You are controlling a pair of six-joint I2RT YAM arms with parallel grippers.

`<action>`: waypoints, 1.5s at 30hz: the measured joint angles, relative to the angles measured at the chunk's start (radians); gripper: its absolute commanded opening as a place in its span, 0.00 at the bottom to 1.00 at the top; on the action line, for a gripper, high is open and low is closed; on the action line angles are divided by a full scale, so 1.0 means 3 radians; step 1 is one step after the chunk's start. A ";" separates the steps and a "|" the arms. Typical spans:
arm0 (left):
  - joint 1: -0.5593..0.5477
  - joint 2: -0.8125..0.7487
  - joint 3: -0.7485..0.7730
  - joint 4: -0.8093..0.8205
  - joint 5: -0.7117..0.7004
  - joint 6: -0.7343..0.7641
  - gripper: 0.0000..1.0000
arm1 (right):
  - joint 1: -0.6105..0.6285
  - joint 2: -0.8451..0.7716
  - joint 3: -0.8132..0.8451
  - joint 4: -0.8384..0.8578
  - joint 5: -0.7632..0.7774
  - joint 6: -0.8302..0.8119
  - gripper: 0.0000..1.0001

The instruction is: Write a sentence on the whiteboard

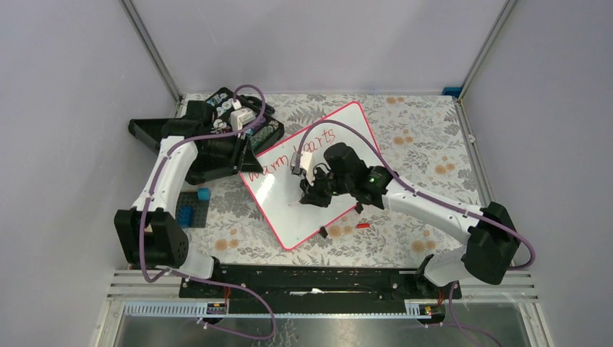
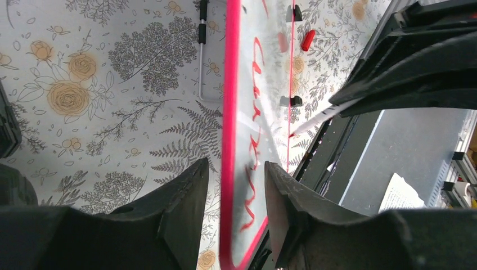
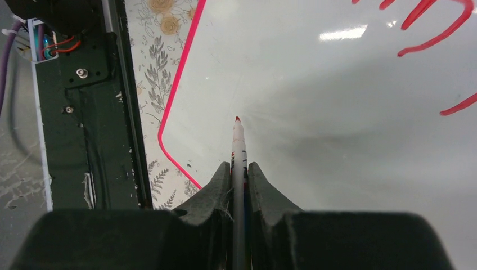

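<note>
Your right jaws clamped tight on red marker (image 3: 238,147), tip ahead over blank whiteboard (image 1: 283,208), poised for next word. Sentence (image 1: 269,168) beyond tip, likely unfinished. Your left jaws straddle whiteboard rim, probably steadying; actual pinch unclear.

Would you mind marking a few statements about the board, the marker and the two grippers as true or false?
1. The right gripper is shut on a red-tipped marker. True.
2. The board is blank. False: red writing runs near its upper-left edge in the top view.
3. The marker's cap is on. False: the tip is bare, and a small red cap lies on the table beside the board.
4. The left gripper has one finger on either side of the board's pink rim. True.
</note>
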 measured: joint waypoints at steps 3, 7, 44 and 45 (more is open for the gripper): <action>0.0028 -0.0167 -0.0057 -0.0004 0.0001 -0.0003 0.37 | 0.0009 -0.0003 -0.0103 0.0093 0.0050 -0.0005 0.00; 0.0039 -0.0234 -0.0078 0.0006 0.0004 -0.0008 0.32 | 0.0020 -0.0005 -0.0145 0.0237 0.0117 -0.0003 0.00; 0.0072 -0.0183 -0.0121 0.0011 0.0090 -0.0056 0.00 | 0.0036 0.0114 0.0057 0.0305 0.0228 0.0069 0.00; 0.0072 -0.0182 -0.0121 0.0011 0.0090 -0.0056 0.00 | 0.0038 0.0116 0.0058 0.0304 0.0228 0.0069 0.00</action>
